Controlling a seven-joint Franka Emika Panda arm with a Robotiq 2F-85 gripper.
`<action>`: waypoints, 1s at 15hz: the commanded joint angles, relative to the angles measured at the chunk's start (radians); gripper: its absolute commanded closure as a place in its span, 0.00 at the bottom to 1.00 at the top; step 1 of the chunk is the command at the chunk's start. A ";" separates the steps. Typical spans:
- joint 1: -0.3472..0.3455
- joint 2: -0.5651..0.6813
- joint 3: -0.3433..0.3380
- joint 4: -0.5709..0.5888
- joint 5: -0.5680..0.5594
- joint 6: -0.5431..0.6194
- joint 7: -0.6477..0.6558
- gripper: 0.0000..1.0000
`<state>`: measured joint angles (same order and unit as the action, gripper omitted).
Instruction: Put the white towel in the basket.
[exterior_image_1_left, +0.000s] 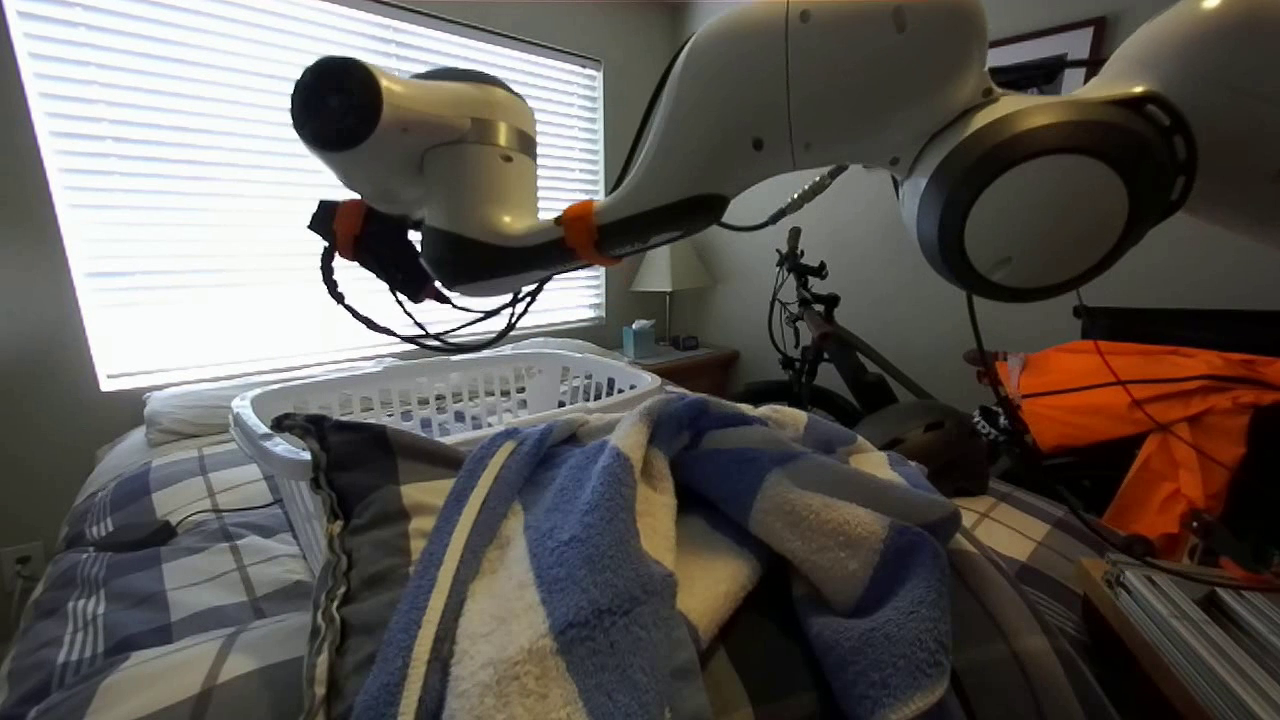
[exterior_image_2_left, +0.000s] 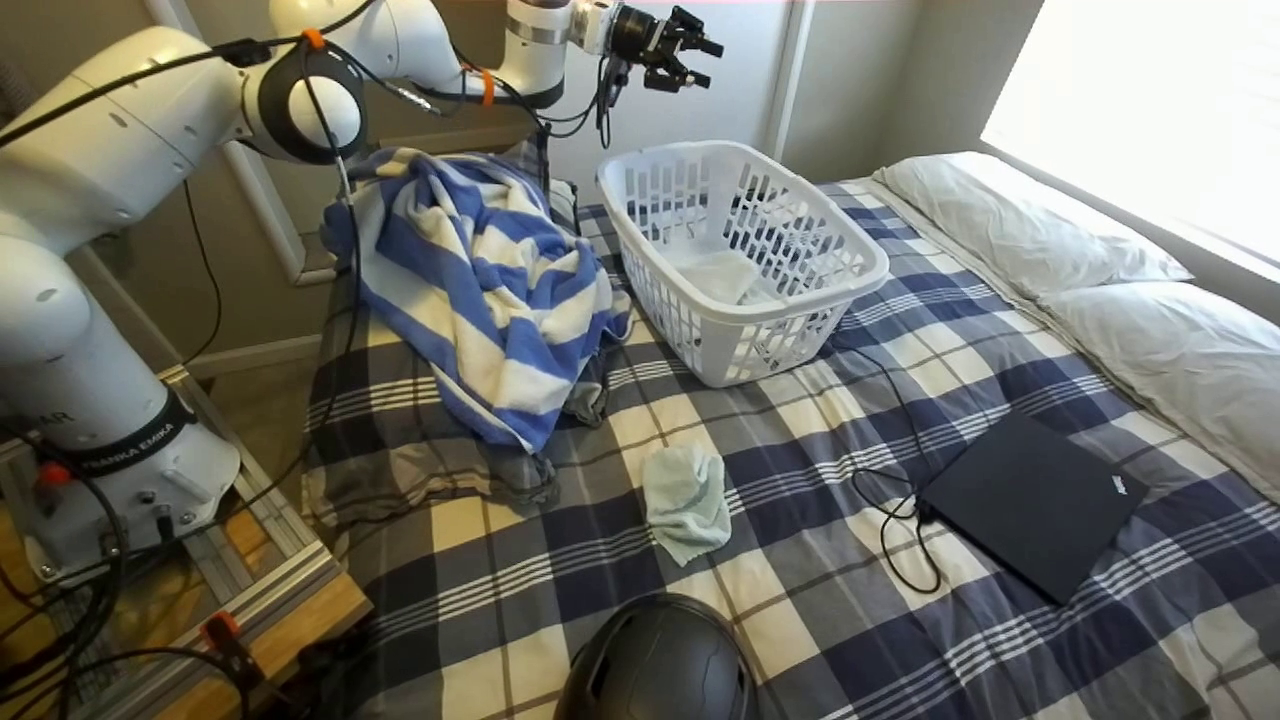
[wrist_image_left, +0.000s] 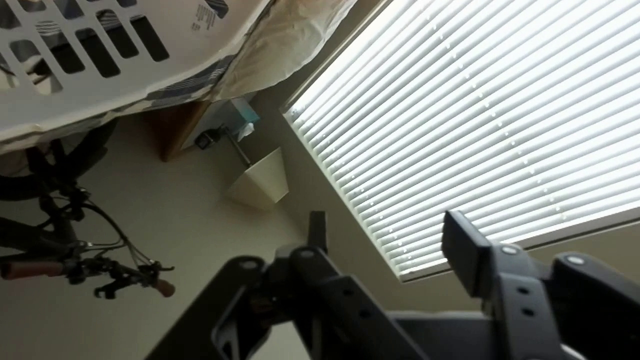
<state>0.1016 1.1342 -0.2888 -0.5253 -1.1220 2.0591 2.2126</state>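
In an exterior view, the robot arm (exterior_image_2_left: 410, 45) is holding its gripper (exterior_image_2_left: 706, 63) sideways, higher than the rim of the laundry basket (exterior_image_2_left: 745, 312), and the jaws are standing apart, as the wrist view is also showing. The white towel (exterior_image_2_left: 722, 275) is lying crumpled inside the basket, which is standing upright on the bed (exterior_image_2_left: 800, 600), and is showing only in part past the near wall. Just beside the basket, a striped towel (exterior_image_2_left: 510, 290) is lying in loose folds, while a pale cloth (exterior_image_2_left: 688, 505), a helmet (exterior_image_2_left: 660, 665) and a laptop (exterior_image_2_left: 1035, 505) are resting elsewhere on the bed.
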 joint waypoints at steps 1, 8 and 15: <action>-0.038 -0.084 0.072 -0.039 0.045 0.137 -0.207 0.07; -0.141 -0.161 0.236 -0.204 0.118 0.458 -0.387 0.00; -0.318 -0.342 0.429 -0.504 0.109 0.670 -0.757 0.00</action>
<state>-0.1456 0.9408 0.0674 -0.8309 -1.0260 2.6892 1.6326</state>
